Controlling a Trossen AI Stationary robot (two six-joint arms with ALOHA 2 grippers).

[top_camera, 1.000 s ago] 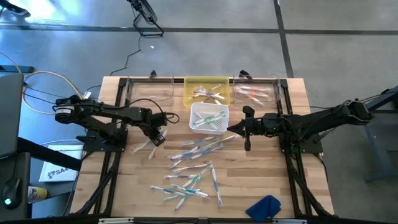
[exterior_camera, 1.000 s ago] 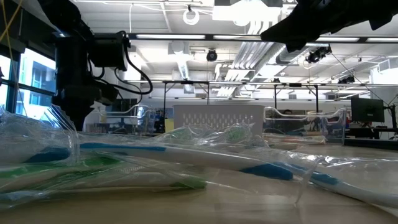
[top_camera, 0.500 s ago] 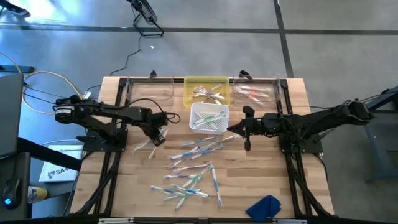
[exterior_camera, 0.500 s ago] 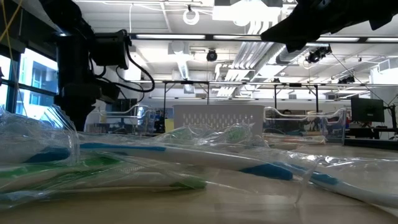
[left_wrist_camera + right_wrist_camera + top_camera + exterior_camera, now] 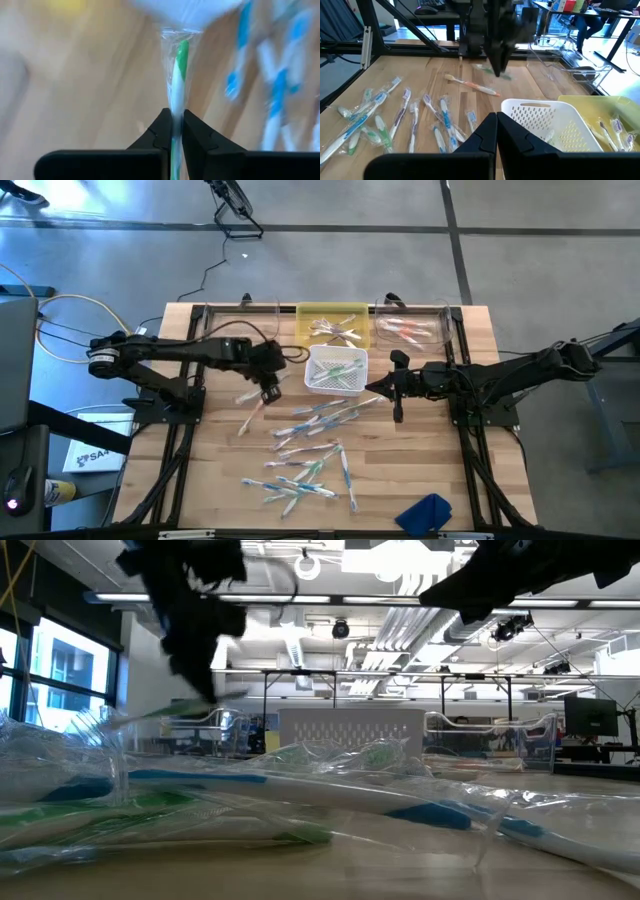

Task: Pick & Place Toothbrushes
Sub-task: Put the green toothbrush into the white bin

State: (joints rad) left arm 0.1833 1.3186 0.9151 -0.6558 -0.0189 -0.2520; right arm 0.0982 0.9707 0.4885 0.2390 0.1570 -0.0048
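One wrapped green-and-white toothbrush [image 5: 176, 82] is clamped between the fingers of the left gripper [image 5: 268, 388]; in the left wrist view the two dark fingers pinch its clear wrapper and shaft, with the green end pointing away from the wrist. In the high view this gripper is over the worktop [image 5: 430, 450], just left of the white basket [image 5: 336, 369], and the low view shows the brush raised above the surface. Just beside the left gripper, on its left, one more brush [image 5: 247, 408] lies alone on the wood.

Loose toothbrushes [image 5: 312, 442] are scattered over the middle of the worktop, mostly white with blue or green accents, each in a clear wrapper. White basket holds some green-accented brushes. Behind it, along the far edge, a yellow bin [image 5: 333, 323] holds pale brushes, a clear bin [image 5: 412, 326] to its right holds pinkish ones, and a clear bin [image 5: 240, 327] sits to the left of the yellow one; contents of that one cannot be made out.

Right gripper [image 5: 397, 412] waits just right of the white basket, fingers together, nothing between them. A blue cloth [image 5: 425, 513] lies at the near right edge, well apart from the brushes.
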